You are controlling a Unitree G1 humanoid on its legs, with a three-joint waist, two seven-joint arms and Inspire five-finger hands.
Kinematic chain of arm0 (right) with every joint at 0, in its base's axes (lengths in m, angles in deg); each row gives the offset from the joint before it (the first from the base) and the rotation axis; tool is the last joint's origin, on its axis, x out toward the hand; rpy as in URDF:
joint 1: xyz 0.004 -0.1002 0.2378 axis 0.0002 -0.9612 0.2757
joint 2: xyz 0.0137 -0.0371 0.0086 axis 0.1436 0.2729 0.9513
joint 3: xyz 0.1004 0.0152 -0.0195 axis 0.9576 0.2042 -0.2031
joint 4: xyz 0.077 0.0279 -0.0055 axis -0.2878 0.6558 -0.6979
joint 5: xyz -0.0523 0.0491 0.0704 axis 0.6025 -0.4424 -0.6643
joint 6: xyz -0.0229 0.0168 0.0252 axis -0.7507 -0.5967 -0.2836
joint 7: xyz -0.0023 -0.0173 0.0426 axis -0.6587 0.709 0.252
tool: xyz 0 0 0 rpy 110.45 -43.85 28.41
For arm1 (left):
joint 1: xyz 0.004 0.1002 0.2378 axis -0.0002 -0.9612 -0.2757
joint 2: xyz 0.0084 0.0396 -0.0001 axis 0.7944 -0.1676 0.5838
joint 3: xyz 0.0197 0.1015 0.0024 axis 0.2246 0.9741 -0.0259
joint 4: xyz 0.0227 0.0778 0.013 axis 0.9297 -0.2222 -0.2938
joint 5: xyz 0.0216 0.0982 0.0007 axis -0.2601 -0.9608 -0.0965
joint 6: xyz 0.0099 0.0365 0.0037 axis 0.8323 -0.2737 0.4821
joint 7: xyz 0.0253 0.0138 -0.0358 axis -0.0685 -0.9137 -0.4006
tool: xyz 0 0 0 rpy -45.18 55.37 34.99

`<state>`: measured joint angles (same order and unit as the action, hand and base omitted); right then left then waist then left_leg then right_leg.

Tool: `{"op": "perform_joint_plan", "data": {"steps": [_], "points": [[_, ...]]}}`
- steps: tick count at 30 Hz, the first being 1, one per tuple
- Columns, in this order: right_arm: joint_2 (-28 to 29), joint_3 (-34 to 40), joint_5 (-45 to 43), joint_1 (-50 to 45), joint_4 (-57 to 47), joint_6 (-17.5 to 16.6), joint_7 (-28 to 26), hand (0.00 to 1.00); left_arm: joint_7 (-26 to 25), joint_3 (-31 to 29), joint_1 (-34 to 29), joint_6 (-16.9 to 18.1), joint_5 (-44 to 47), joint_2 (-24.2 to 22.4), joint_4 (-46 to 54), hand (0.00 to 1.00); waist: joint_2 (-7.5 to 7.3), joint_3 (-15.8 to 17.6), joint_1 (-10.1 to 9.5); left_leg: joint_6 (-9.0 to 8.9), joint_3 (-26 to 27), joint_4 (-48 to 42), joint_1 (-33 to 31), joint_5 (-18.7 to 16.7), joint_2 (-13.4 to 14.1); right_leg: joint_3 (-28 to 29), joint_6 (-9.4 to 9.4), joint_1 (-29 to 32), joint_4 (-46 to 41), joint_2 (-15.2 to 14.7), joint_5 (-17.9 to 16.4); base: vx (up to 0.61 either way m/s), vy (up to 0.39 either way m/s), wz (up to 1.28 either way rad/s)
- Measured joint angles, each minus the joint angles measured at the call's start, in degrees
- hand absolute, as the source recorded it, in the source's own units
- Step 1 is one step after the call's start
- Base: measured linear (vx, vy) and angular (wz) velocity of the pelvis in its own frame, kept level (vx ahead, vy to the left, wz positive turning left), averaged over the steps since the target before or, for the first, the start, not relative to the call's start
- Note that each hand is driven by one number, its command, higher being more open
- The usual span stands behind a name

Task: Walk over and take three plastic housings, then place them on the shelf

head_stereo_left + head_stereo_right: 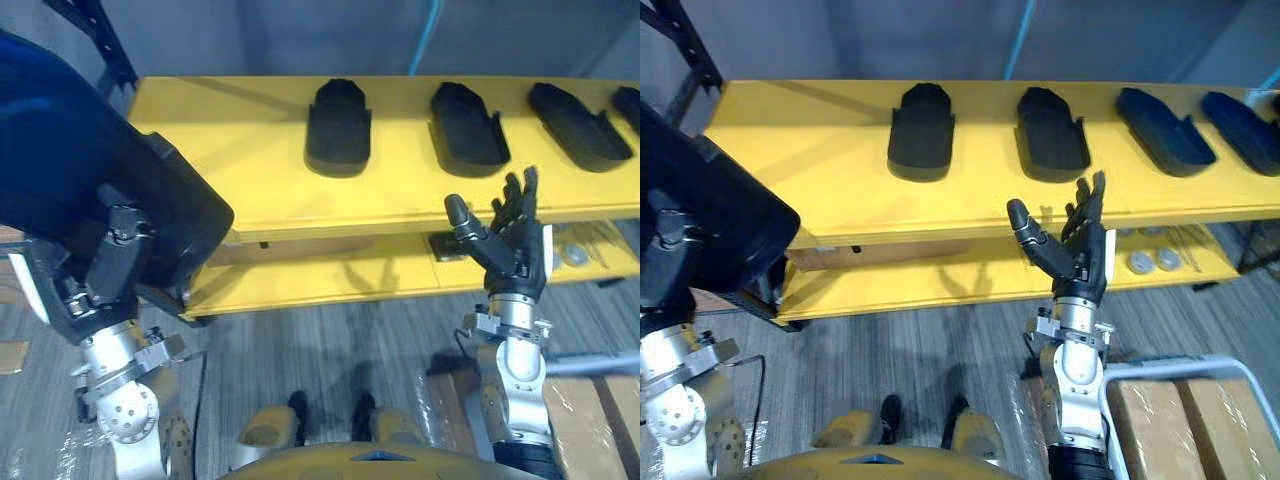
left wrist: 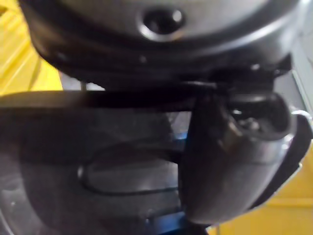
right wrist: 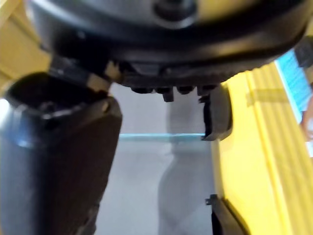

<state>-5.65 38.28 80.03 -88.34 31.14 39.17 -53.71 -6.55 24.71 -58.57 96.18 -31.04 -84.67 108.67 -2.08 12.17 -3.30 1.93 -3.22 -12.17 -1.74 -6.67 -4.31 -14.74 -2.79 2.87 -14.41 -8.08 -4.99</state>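
Judged from how things lie, this is the placing step. The left hand sits against the underside of a large dark housing, held just short of the yellow shelf. How it grips cannot be told, since the housing covers it. Its wrist view gives little beyond the thumb against a dark curved surface.

The right hand stands upright and spread wide, holding nothing, just in front of the shelf's edge. Beyond it, 4 dark housings lie in a row on the top board, each apart from the next.

The bare stretch of board ahead of the left hand looks like the spot for the carried piece. The next move calls for reaching forward over the edge and lowering it flat, clear of the housing nearest that hand.

The carried housing is cut off by the frame, so its shape is uncertain. Small round things on the lower board below the right hand are too small to name.
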Motion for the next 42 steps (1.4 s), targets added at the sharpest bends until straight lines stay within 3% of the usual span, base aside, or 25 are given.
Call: {"op": "perform_joint_plan", "data": {"steps": [6,10,12,14,15,17,18,19,20,21,22,23,24,25,27,28,31,33,34,35,38,40,42], "points": [[-4.1,0.5,6.1,2.6,-5.0,-9.0,5.8,1.00,-0.3,0.9,0.0,0.0,-2.1,0.3,-0.3,0.00,0.97,-0.7,-1.04,-1.62,-1.6,-2.8,-1.9,-1.5,1.8,-2.5,1.32,-3.4,5.8,2.7,0.9,0.09,-0.097,0.14],[-3.5,3.4,6.0,-0.2,-5.0,-9.8,6.6,1.00,0.6,1.4,-0.8,0.0,-1.1,0.1,-1.4,0.00,1.24,-1.0,-0.73,-1.66,-0.3,-2.2,-1.9,-1.2,1.8,-5.9,1.36,-5.9,7.8,2.7,0.8,0.04,-0.017,0.50],[-0.2,7.7,5.4,-5.9,-5.0,-9.8,7.8,1.00,3.2,3.5,-2.3,0.0,0.8,-0.1,-1.4,0.00,1.11,-1.3,0.84,-2.58,2.5,1.6,-1.6,2.8,0.4,-10.1,1.61,-7.4,8.6,0.9,0.6,-0.01,0.035,1.21],[1.8,10.2,4.2,-8.8,-4.8,-9.8,8.9,1.00,4.8,4.8,-3.2,0.3,1.1,-0.7,-1.4,0.00,1.85,-1.5,1.15,-3.35,3.1,5.9,-1.0,5.6,-0.7,-11.0,1.86,-7.4,8.6,-0.5,0.4,-0.04,0.098,1.00],[2.9,11.2,3.4,-9.5,-4.3,-9.8,9.3,1.00,5.3,4.9,-3.5,0.4,1.1,-0.9,-1.5,0.00,1.90,-1.4,1.49,-4.57,5.9,3.9,-2.2,2.7,-0.3,-11.6,1.33,-7.6,8.6,-1.9,0.4,-0.06,0.106,0.74],[3.9,11.3,3.3,-9.4,-3.2,-9.8,10.6,1.00,5.3,4.9,-3.3,0.6,1.1,-0.9,-2.3,0.00,1.99,-1.3,2.29,-3.69,12.0,-2.0,-4.0,-0.3,4.3,-12.4,1.20,-8.2,7.7,-3.4,0.2,-0.05,0.100,0.40],[3.9,11.3,3.4,-9.4,-2.3,-9.8,11.3,1.00,5.4,5.0,-3.3,0.9,1.8,-0.8,-3.4,0.00,1.52,-1.1,2.84,-4.37,14.8,-6.7,-5.1,-1.2,8.6,-12.2,0.47,-8.9,6.9,-5.1,-0.9,-0.05,0.221,0.19],[3.5,11.3,3.4,-9.7,-1.7,-9.8,11.7,1.00,5.4,5.7,-3.3,1.4,2.8,-0.9,-4.8,0.00,2.04,-1.5,3.60,-4.53,16.2,-8.6,-5.8,-1.1,12.6,-11.9,-1.06,-8.9,5.3,-7.0,-1.9,-0.04,0.269,0.05],[3.2,11.3,3.4,-10.0,-1.6,-9.8,11.9,1.00,5.3,6.0,-3.2,1.6,3.0,-0.9,-5.4,0.00,2.40,-1.7,3.89,-4.39,16.7,-8.5,-5.8,-0.9,14.1,-11.5,-2.12,-8.7,4.2,-8.0,-2.7,-0.02,0.425,-0.04],[2.3,11.3,3.4,-11.2,-1.0,-9.8,11.9,1.00,5.1,6.5,-3.4,1.6,2.9,-1.0,-6.2,0.00,3.97,-2.7,4.63,-1.43,16.7,-5.4,-4.9,2.9,17.1,-9.4,-5.19,-6.9,0.1,-10.1,-4.6,0.01,0.391,-0.19],[1.4,11.4,3.3,-11.6,-0.6,-9.8,11.9,1.00,4.9,6.8,-3.6,1.7,2.9,-1.2,-6.3,0.00,5.59,-3.7,4.94,0.41,16.1,-3.4,-4.0,7.4,18.0,-7.8,-7.29,-5.2,-3.1,-11.1,-5.8,0.03,0.402,-0.31],[1.2,11.4,3.3,-11.4,0.4,-9.8,11.8,1.00,4.7,6.8,-3.5,1.9,2.9,-1.3,-6.7,0.00,6.04,-4.3,5.06,-2.82,15.9,-3.4,-3.4,5.7,16.8,-6.1,-8.17,-4.1,-4.7,-12.4,-6.3,0.06,0.397,-0.29],[2.1,10.9,3.3,-10.9,3.2,-9.6,11.6,1.00,4.1,6.7,-2.3,1.9,2.8,-0.2,-7.6,0.00,4.56,-4.6,5.89,-3.39,16.8,-3.3,-3.3,5.3,13.5,-1.6,-8.26,-2.4,-5.2,-15.1,-6.5,0.04,0.375,-0.20],[2.5,10.8,3.3,-10.7,4.0,-9.6,11.4,1.00,4.0,6.6,-1.8,1.9,2.6,0.1,-7.6,0.00,3.91,-4.4,6.08,-3.43,17.0,-3.2,-3.3,5.0,12.4,0.1,-8.22,-1.7,-5.4,-15.8,-6.3,0.01,0.419,-0.11],[2.9,10.6,3.3,-9.8,5.8,-9.5,11.0,1.00,3.6,6.4,-1.0,1.9,2.3,0.9,-7.6,0.00,3.58,-4.1,6.60,-6.39,17.2,-4.0,-3.3,1.4,10.7,2.4,-8.97,-1.0,-5.5,-17.0,-5.7,-0.04,0.248,-0.12],[3.0,10.4,3.5,-9.3,6.7,-9.5,11.0,1.00,3.5,6.3,-0.8,1.9,2.3,1.3,-7.6,0.00,3.19,-3.9,6.72,-6.79,17.3,-5.3,-3.5,-0.2,9.9,2.9,-9.29,-1.2,-5.3,-17.8,-5.3,-0.05,0.277,-0.15],[3.5,9.3,3.9,-8.8,7.9,-8.8,13.8,1.00,3.9,5.4,0.8,1.1,2.4,2.6,-7.6,0.00,2.75,-3.7,6.60,-6.58,18.0,-9.3,-4.2,-3.5,9.8,3.0,-10.14,-4.0,-0.3,-17.9,-1.8,-0.05,0.246,-0.17],[5.4,8.7,3.9,-7.6,10.0,-7.8,17.3,1.00,6.7,4.2,2.7,-0.3,2.4,3.5,-7.6,0.00,3.34,-4.0,6.42,-6.32,19.0,-9.4,-5.6,-4.2,10.5,0.1,-5.93,-4.0,3.2,-17.1,3.2,-0.05,0.130,-0.12],[5.7,8.5,4.0,-7.3,10.8,-7.0,18.1,1.00,7.6,4.0,2.9,-0.6,2.5,3.5,-7.6,0.00,3.82,-3.9,6.23,-6.11,19.6,-8.5,-5.6,-4.1,11.1,-1.4,-5.28,-3.5,3.9,-16.6,6.1,-0.05,0.094,-0.42],[6.3,8.0,4.5,-6.9,12.8,-5.0,18.3,1.00,9.1,3.4,2.9,-1.5,2.6,3.6,-7.5,0.00,4.15,-4.1,5.85,-6.02,21.2,-5.8,-4.8,-3.1,11.9,-4.0,-3.48,-2.8,5.6,-15.2,9.7,-0.03,0.048,-0.65],[7.7,8.2,5.9,-9.4,15.0,0.7,17.3,1.00,11.6,3.4,3.5,-4.8,4.7,4.9,-7.5,0.00,3.58,-4.5,7.04,-5.91,22.8,-0.3,-3.6,-0.1,12.7,-3.5,-2.70,-2.5,10.1,-9.9,7.7,0.03,-0.025,-0.36],[7.5,9.8,5.6,-11.7,17.7,3.1,15.1,1.00,12.7,4.7,4.1,-6.5,5.1,5.9,-7.6,0.00,3.31,-4.5,8.00,-6.22,22.9,0.9,-3.8,1.5,12.5,-3.1,-2.88,-2.8,12.5,-9.0,7.8,0.07,-0.045,0.01],[6.5,13.0,4.6,-14.2,23.8,6.5,11.1,1.00,14.6,6.7,6.0,-9.9,5.2,6.7,-8.5,0.00,4.70,-4.4,9.71,-6.80,21.9,3.3,-3.5,3.7,12.8,-2.1,-4.32,-3.0,12.7,-8.0,8.7,0.06,-0.071,0.26]]}}
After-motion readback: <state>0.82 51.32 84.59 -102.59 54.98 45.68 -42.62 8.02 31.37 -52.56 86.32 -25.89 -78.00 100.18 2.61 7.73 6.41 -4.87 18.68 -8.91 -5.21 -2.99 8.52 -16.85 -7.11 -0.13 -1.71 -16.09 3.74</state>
